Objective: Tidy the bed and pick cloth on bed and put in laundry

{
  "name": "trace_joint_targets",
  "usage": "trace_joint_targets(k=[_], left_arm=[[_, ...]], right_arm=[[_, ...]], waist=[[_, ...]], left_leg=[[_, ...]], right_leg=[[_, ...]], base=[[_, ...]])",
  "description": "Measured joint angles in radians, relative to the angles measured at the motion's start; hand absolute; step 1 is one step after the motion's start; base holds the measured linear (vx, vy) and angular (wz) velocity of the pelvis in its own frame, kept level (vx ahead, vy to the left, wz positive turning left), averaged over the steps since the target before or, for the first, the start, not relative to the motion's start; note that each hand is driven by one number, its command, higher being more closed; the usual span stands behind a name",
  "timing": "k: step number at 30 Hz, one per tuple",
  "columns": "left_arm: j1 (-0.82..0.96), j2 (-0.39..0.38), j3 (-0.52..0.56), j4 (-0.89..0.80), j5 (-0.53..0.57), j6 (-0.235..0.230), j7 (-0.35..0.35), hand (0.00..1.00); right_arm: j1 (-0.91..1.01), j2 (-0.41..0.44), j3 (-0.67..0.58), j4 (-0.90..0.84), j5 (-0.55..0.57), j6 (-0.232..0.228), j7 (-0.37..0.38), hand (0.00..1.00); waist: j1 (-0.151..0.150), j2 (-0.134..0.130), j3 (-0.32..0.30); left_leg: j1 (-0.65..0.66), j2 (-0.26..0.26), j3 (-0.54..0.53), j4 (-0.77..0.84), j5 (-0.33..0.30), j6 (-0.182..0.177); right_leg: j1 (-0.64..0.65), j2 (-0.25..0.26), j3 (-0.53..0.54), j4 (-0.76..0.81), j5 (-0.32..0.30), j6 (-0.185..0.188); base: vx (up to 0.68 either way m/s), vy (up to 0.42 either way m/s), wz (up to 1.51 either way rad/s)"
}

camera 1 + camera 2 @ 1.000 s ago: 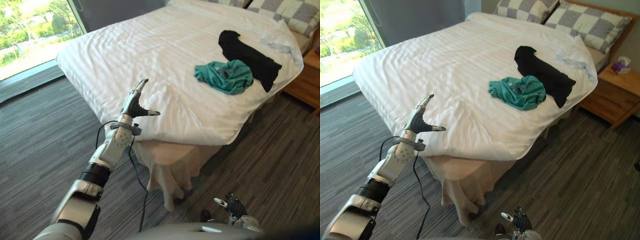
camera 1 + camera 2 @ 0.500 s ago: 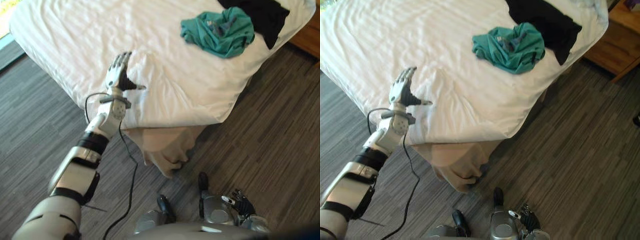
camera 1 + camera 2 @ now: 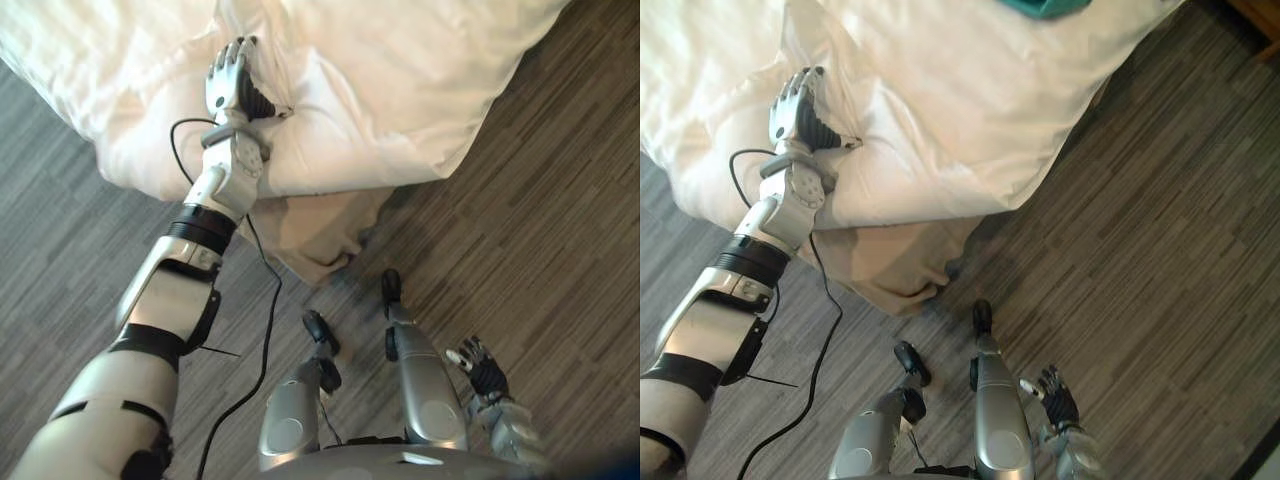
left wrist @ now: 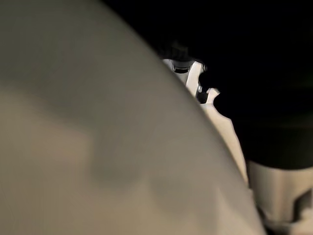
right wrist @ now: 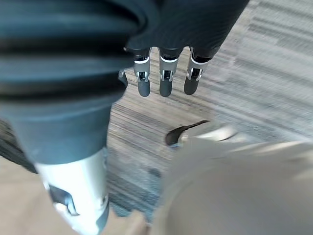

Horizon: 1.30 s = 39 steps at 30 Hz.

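The white duvet (image 3: 400, 90) covers the bed's near corner, bunched into a fold beside my left hand (image 3: 232, 85). That hand lies on the duvet close to its edge, open, with the fingers straight and the thumb out to the side. In the left wrist view the white cloth (image 4: 98, 147) sits right up against the camera, with silver fingers (image 4: 193, 78) past it. A sliver of teal cloth (image 3: 1040, 6) lies on the bed at the far edge. My right hand (image 3: 480, 368) hangs low over the floor, open, with its fingers (image 5: 164, 81) relaxed and holding nothing.
A beige bed skirt (image 3: 310, 225) hangs from under the duvet at the corner down to the floor. Grey striped carpet (image 3: 560, 220) spreads round the bed on the right and left.
The camera has tipped down, so the bed's far part and most of the clothes have left the picture. My left hand has come down from above the bed's edge onto the duvet.
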State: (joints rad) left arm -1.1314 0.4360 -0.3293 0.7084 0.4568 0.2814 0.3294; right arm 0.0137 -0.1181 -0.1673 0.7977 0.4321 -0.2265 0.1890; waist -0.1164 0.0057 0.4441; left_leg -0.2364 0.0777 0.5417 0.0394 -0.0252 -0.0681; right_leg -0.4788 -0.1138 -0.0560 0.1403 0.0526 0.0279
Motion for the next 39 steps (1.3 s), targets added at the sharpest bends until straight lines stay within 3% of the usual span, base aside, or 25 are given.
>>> trace_joint_targets(k=[2,6,10,11,15,19,21,22,25,30,33,35,39], left_arm=[[-0.048,-0.012,0.012,0.03,-0.001,-0.002,-0.001,1.0],[-0.09,-0.035,0.011,0.047,-0.004,-0.02,-0.001,1.0],[-0.105,-0.037,-0.006,0.072,-0.084,-0.102,0.0,1.0],[-0.099,-0.037,-0.043,0.069,-0.115,-0.141,0.001,1.0],[0.021,-0.023,-0.144,-0.041,-0.191,-0.217,-0.005,1.0],[0.241,0.02,-0.22,-0.235,-0.287,-0.318,-0.093,1.0],[0.341,0.037,-0.217,-0.311,-0.327,-0.346,-0.14,1.0],[0.414,0.053,-0.212,-0.358,-0.352,-0.367,-0.176,0.0],[0.614,0.096,-0.165,-0.462,-0.401,-0.401,-0.265,0.0],[0.876,0.116,-0.096,-0.539,-0.439,-0.427,-0.391,0.0],[1.034,0.098,-0.058,-0.564,-0.448,-0.444,-0.458,0.0],[1.147,0.04,-0.054,-0.564,-0.487,-0.436,-0.5,0.0],[1.286,-0.064,-0.048,-0.473,-0.568,-0.413,-0.54,0.0]], right_arm=[[-0.079,0.0,0.003,-0.027,0.053,0.036,-0.012,0.0],[-0.171,0.0,0.005,-0.052,0.057,0.093,-0.05,0.0],[-0.176,0.019,-0.005,-0.05,0.054,0.104,-0.096,0.0],[-0.175,0.029,-0.019,-0.041,0.054,0.103,-0.113,0.0],[-0.151,0.039,-0.011,-0.031,0.052,0.102,-0.139,0.0],[-0.12,0.036,0.016,0.032,0.049,0.103,-0.187,0.0],[-0.121,0.02,0.022,0.068,0.05,0.11,-0.201,0.0],[-0.123,-0.001,0.023,0.094,0.05,0.124,-0.208,0.0],[-0.126,-0.024,0.038,0.15,0.051,0.16,-0.219,0.0],[-0.12,-0.043,0.056,0.203,0.051,0.22,-0.22,0.0],[-0.11,-0.044,0.054,0.219,0.055,0.248,-0.207,0.0],[-0.069,-0.033,0.054,0.221,0.055,0.257,-0.189,0.0],[-0.016,-0.006,0.054,0.223,0.057,0.256,-0.169,0.0]], waist=[[-0.001,0.003,0.001],[0.01,0.015,0.008],[0.014,0.02,0.009],[0.017,0.028,0.013],[0.027,0.056,0.022],[0.033,0.095,0.001],[0.05,0.117,-0.015],[0.051,0.138,-0.029],[0.058,0.166,-0.07],[0.071,0.161,-0.154],[0.086,0.137,-0.194],[0.107,0.114,-0.226],[0.117,0.08,-0.285]], left_leg=[[-0.027,0.0,0.0,0.001,-0.005,0.014],[-0.045,-0.007,0.001,-0.001,-0.005,0.021],[-0.044,-0.02,0.001,-0.003,0.001,0.027],[-0.039,-0.029,-0.002,-0.004,0.009,0.027],[0.024,-0.051,-0.013,-0.019,0.025,0.018],[0.075,-0.063,-0.091,-0.02,0.031,0.017],[0.087,-0.065,-0.121,-0.021,0.031,0.017],[0.092,-0.064,-0.145,-0.022,0.03,0.017],[0.121,-0.062,-0.198,-0.029,0.03,0.018],[0.157,-0.059,-0.281,-0.04,0.01,0.04],[0.168,-0.046,-0.319,-0.042,-0.004,0.05],[0.191,-0.044,-0.34,-0.06,-0.002,0.042],[0.215,-0.043,-0.37,-0.094,0.016,0.035]], right_leg=[[-0.024,0.0,-0.001,-0.001,0.009,0.001],[-0.035,-0.007,0.0,-0.019,0.027,0.006],[-0.034,-0.021,-0.002,-0.02,0.029,0.01],[-0.024,-0.033,-0.007,-0.023,0.031,0.013],[0.062,-0.057,-0.026,-0.06,0.038,0.023],[0.175,-0.072,-0.083,-0.124,0.045,0.035],[0.21,-0.072,-0.104,-0.148,0.05,0.041],[0.231,-0.068,-0.127,-0.157,0.052,0.041],[0.285,-0.063,-0.165,-0.173,0.052,0.041],[0.371,-0.045,-0.217,-0.233,0.061,0.037],[0.395,-0.035,-0.244,-0.236,0.061,0.037],[0.423,-0.033,-0.265,-0.241,0.053,0.039],[0.445,-0.028,-0.294,-0.241,0.038,0.038]], base=[[-0.06,-0.003,0.06],[-0.01,0.017,0.04],[0.04,0.033,0.03],[0.06,0.043,0.13],[0.08,0.062,0.16],[0.06,0.031,0.36],[0.04,-0.011,0.34],[0.03,-0.028,0.42],[0.01,-0.02,0.35],[-0.02,-0.016,0.31],[-0.08,-0.002,0.22],[-0.05,-0.004,0.26],[0.0,-0.013,0.21]])
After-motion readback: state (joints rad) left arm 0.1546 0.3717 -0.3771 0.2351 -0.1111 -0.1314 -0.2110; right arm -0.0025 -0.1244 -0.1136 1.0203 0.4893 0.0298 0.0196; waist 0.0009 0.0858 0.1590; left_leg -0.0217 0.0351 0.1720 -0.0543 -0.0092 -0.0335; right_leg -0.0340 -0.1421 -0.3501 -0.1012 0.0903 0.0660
